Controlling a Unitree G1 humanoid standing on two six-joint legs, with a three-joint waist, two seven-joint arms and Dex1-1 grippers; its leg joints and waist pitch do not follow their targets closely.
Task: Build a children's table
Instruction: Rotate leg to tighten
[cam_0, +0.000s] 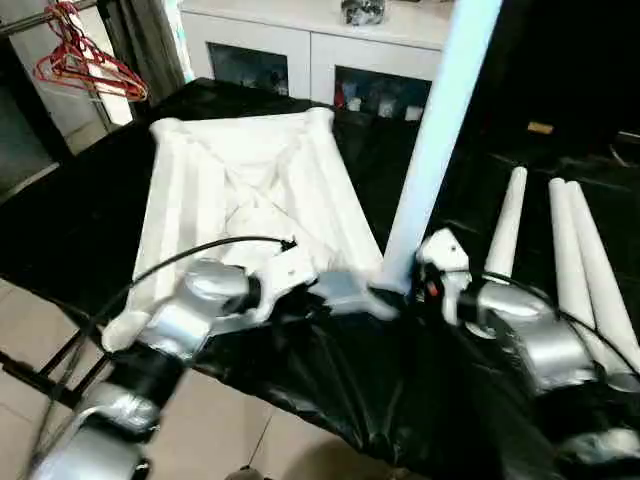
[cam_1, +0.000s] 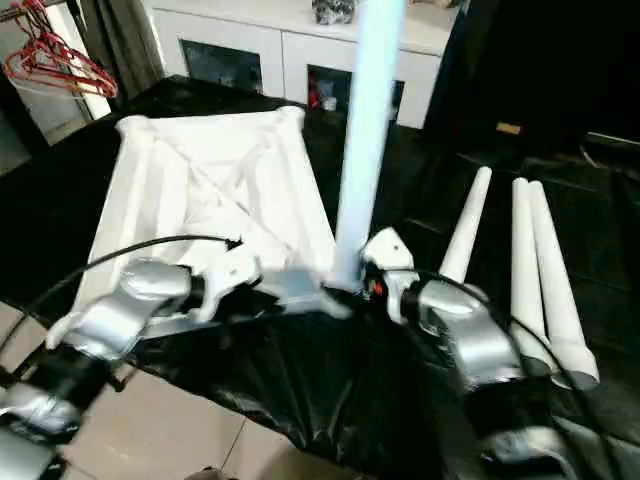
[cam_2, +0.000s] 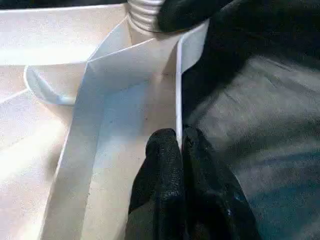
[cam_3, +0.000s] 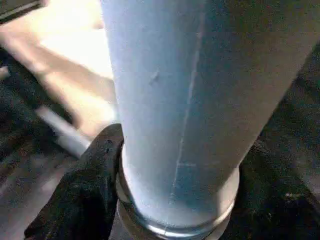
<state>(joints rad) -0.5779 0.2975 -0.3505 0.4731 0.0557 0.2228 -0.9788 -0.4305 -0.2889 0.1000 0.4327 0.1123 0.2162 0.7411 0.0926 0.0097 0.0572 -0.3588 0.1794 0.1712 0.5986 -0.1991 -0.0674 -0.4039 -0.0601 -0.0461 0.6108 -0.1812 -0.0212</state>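
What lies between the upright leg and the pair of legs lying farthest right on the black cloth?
One more white leg lies there on the black cloth, between the upright leg held by the right pincer and the two legs, in the head views.

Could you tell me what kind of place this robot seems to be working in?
Probably a lived-in room at home rather than a workshop: a white cabinet with glass doors stands behind the black-draped work surface, red clothes hangers hang nearby, and the floor is tiled.
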